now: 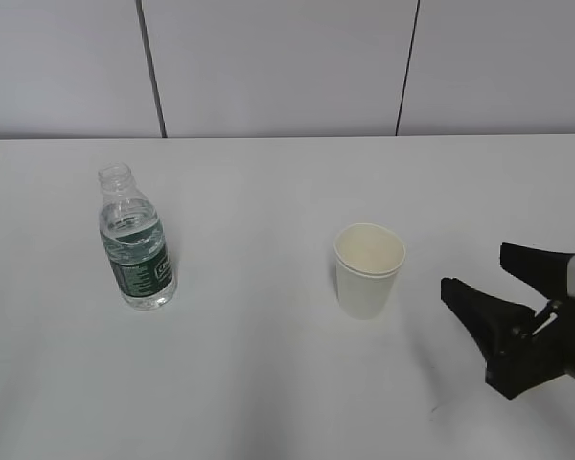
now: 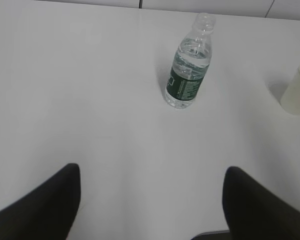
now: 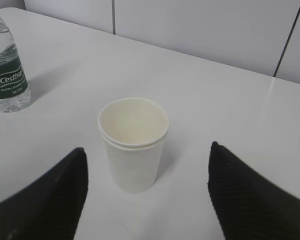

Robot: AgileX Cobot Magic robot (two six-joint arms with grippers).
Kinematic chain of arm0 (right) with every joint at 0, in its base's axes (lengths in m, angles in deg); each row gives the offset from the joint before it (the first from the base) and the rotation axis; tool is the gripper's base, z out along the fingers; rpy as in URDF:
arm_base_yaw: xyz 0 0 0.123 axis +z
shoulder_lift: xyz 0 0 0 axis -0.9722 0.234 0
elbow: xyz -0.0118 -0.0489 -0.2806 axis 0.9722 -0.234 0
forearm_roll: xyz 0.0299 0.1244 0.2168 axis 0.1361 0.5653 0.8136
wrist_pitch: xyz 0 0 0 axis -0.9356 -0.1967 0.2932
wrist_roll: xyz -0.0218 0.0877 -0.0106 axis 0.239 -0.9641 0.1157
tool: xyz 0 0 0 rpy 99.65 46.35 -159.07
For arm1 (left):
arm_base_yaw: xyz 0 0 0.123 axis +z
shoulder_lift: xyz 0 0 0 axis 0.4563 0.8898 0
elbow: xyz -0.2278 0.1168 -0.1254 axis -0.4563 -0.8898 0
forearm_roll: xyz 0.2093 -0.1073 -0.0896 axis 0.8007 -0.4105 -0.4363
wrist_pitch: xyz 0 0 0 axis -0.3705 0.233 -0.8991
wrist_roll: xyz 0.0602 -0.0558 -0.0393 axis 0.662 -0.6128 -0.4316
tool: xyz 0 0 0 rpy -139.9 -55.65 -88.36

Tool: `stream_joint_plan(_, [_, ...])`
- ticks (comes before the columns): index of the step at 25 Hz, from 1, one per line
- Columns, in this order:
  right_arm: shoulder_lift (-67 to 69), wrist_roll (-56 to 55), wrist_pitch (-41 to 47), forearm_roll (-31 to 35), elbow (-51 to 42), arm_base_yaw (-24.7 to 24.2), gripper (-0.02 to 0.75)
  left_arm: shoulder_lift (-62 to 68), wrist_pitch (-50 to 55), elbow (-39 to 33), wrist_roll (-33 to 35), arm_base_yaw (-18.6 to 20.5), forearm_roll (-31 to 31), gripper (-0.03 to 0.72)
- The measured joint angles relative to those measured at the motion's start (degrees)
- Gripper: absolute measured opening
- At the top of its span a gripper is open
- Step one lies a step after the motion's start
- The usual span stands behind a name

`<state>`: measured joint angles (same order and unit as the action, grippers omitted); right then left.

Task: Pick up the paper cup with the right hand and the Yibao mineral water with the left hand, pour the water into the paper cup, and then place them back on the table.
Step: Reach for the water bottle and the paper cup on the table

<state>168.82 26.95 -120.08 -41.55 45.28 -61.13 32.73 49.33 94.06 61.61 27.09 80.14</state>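
Free room and obstacles. The table [image 1: 268, 383] lies bare between the Yibao mineral water [image 1: 137, 244] and the paper cup [image 1: 369, 269], which stand upright and well apart, so each can be approached on every side. The right hand [image 1: 487, 278], its jaws spread wide, sits near the cup's right side; in the right wrist view the cup [image 3: 133, 142] stands ahead between the two fingers [image 3: 45, 200] with open table on both flanks. The left hand [image 2: 150, 200] (jaws likewise spread) faces an unobstructed stretch of table up to the bottle [image 2: 188, 67]. A panelled wall [image 1: 287, 67] closes the far edge.
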Motion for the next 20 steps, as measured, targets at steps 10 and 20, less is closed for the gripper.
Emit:
stream_joint_plan(10, [19.14, 2.36, -10.10, -3.54, 3.53, 0.00, 0.585, 0.00, 0.00, 0.00, 0.00, 0.00, 0.00, 0.532])
stream_joint_plan(20, [27.99, 2.48, -10.82, -4.32, 10.74, 0.00, 0.585, 0.00, 0.00, 0.00, 0.00, 0.00, 0.00, 0.532])
